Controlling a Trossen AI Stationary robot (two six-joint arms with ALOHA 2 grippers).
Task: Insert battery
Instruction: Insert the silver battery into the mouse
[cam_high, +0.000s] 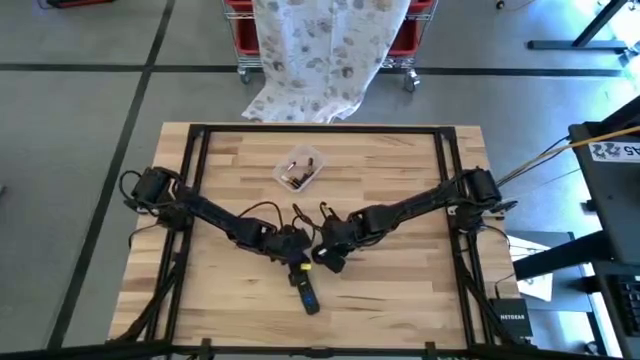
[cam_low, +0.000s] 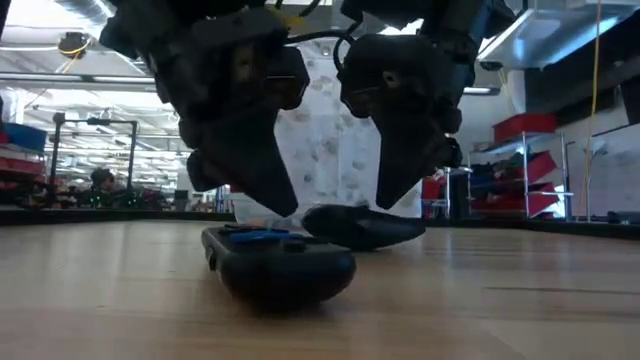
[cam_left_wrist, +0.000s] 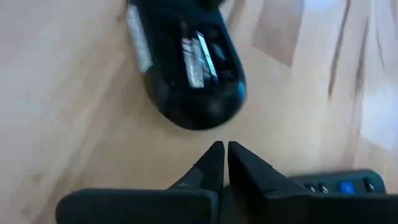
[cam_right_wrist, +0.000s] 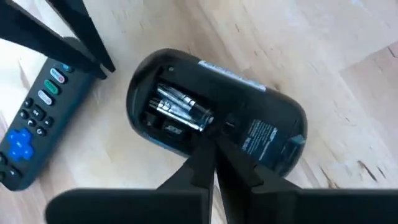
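The left claw (cam_left_wrist: 225, 163) hovers over the middle of the worktop (cam_high: 400, 290), its fingers pressed together and holding nothing. Just beside it lies a black remote control (cam_right_wrist: 34, 134) with coloured buttons. Next to that, a computer mouse (cam_right_wrist: 217, 121) rests upside down, compartment open with batteries (cam_right_wrist: 183, 107) seated inside. The right claw (cam_right_wrist: 214, 158) hangs directly above the mouse, fingers closed, empty. Toward the far edge sits a clear tray (cam_high: 299, 169).

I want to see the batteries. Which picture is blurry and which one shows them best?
Left wrist view: smeared, the black oval computer mouse soft, its silver batteries streaky. Right wrist view: sharper, batteries clear with a little glare. Low view: dark arms against bright ceiling lights.
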